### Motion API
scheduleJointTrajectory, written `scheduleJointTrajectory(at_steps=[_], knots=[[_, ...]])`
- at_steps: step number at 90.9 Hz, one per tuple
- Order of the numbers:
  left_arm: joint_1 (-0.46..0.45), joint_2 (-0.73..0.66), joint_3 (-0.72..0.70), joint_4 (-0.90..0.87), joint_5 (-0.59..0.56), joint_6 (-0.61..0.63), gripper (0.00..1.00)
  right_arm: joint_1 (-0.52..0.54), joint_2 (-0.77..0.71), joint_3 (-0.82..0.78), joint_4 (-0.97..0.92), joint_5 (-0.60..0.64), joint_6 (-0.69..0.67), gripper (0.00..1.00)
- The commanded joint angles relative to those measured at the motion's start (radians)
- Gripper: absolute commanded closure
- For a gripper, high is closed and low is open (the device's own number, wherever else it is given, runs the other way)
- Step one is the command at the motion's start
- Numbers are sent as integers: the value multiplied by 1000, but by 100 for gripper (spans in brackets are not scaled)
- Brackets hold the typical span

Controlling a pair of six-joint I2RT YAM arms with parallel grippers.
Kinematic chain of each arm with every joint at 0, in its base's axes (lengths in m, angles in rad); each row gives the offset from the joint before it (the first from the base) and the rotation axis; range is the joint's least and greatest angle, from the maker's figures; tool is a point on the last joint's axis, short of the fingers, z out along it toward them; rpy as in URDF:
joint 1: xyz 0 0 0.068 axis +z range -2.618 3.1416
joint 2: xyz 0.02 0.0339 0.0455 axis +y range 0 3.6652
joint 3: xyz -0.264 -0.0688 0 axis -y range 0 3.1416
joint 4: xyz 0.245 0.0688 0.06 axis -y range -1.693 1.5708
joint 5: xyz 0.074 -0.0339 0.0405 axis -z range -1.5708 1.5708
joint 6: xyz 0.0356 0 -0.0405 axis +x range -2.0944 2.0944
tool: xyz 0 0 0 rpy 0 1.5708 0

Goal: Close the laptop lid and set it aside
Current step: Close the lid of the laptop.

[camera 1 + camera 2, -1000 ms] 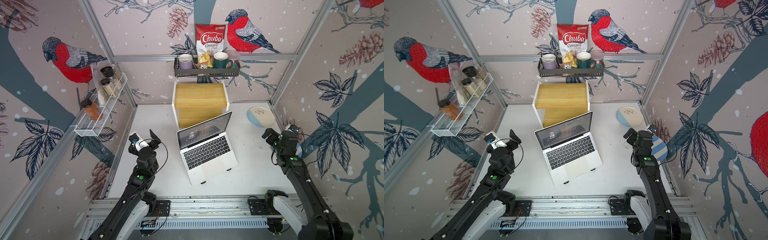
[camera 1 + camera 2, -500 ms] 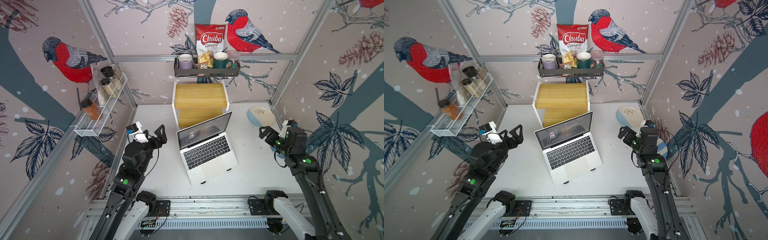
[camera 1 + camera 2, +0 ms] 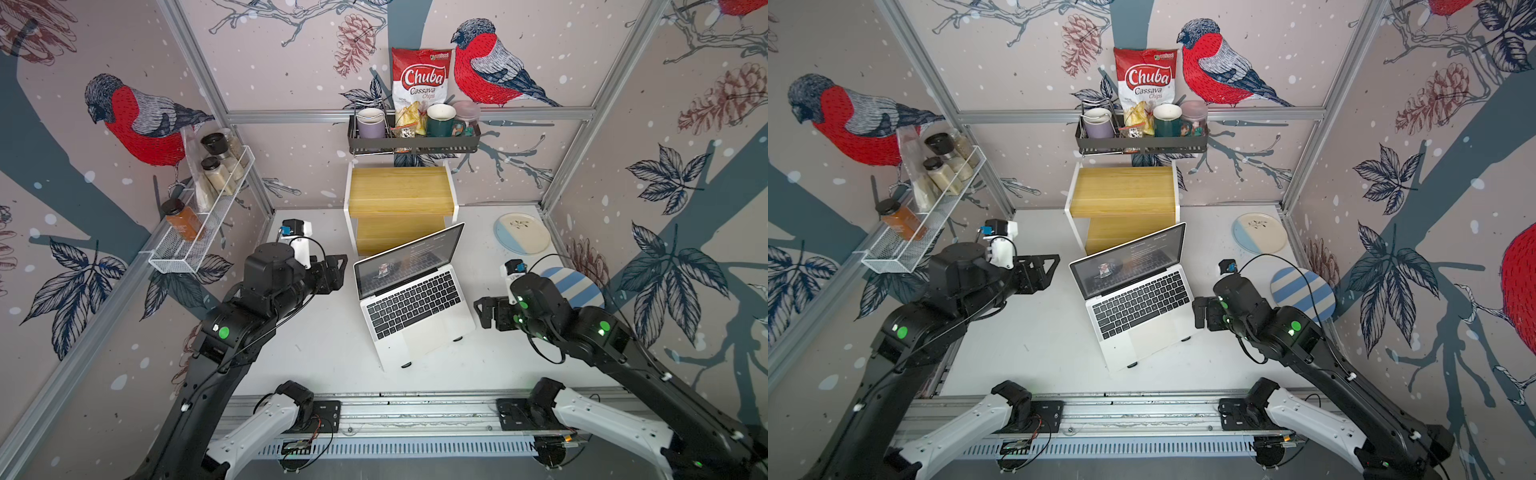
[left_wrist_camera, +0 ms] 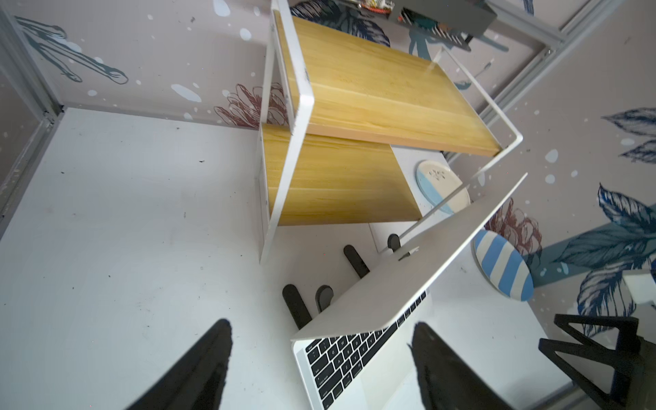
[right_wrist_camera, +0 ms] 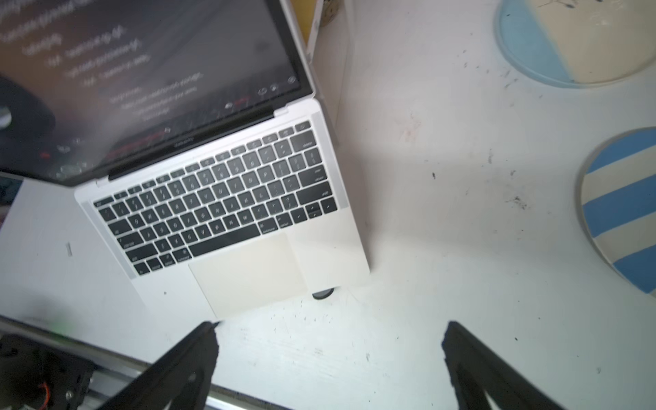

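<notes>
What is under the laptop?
A black stand: its slats show behind the laptop in the left wrist view, and two black tips peek from under the front edge in both top views. The laptop covers the rest of it.

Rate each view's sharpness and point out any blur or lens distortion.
Right wrist view: motion-blurred, so the text on the laptop lid smears. Left wrist view: sharp, the grain of the wooden shelf is crisp. Both top views: sharp, though the wide-angle lens splays the frame posts outward.
</notes>
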Motion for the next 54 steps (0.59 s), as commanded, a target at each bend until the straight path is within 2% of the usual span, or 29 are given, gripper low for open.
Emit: scheduleJointTrajectory(at_steps=[1, 4, 13, 22, 27, 35, 54], knots=[[-56, 50, 74, -108, -52, 39, 27, 121, 24, -38, -36, 122, 117, 9], [-77, 75, 101, -118, -72, 40, 29, 168, 29, -62, -6, 132, 137, 14], [-134, 133, 173, -135, -129, 50, 38, 302, 38, -146, 103, 170, 192, 34], [-182, 205, 247, -151, -177, 55, 47, 385, 49, -230, 227, 208, 235, 54], [-209, 250, 288, -164, -202, 57, 53, 401, 58, -284, 313, 198, 256, 64], [-248, 313, 344, -184, -244, 57, 63, 403, 91, -355, 428, 172, 286, 71], [-320, 418, 413, -202, -316, 63, 69, 395, 216, -436, 545, 137, 357, 91]])
